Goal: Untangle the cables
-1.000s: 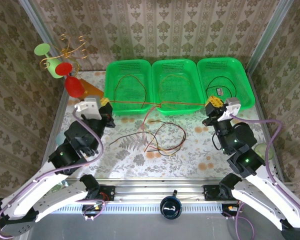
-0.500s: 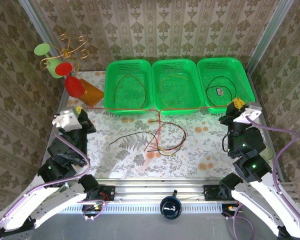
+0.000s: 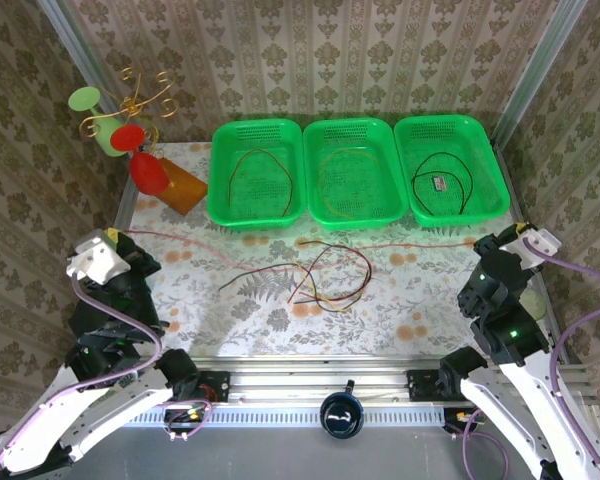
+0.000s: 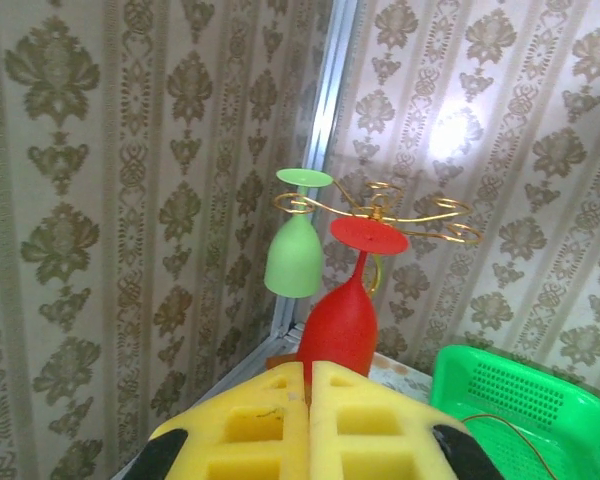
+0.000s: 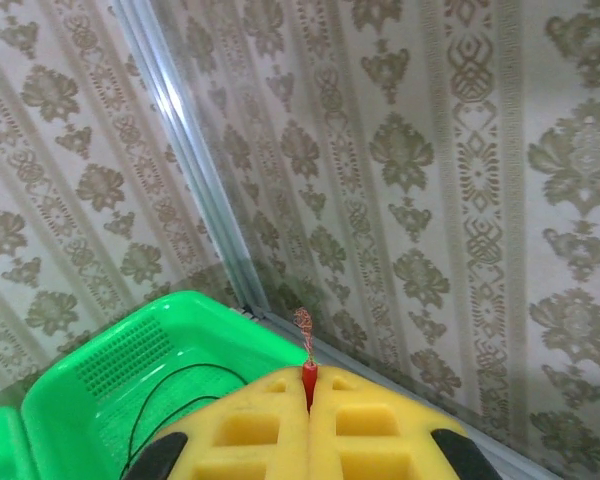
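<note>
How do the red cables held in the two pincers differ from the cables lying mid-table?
The two red cables trail loosely over the table, one clamped in the left pincer and one in the right pincer; the loose cables lie unheld in overlapping loops. The held ones are two strands; the loose ones are several. Both are thin wires.

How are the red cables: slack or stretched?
Slack: one red cable trails loosely from shut left gripper and another from shut right gripper.

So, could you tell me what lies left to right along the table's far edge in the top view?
Green glass, red glass, orange box, left basket, middle basket, right basket.
</note>
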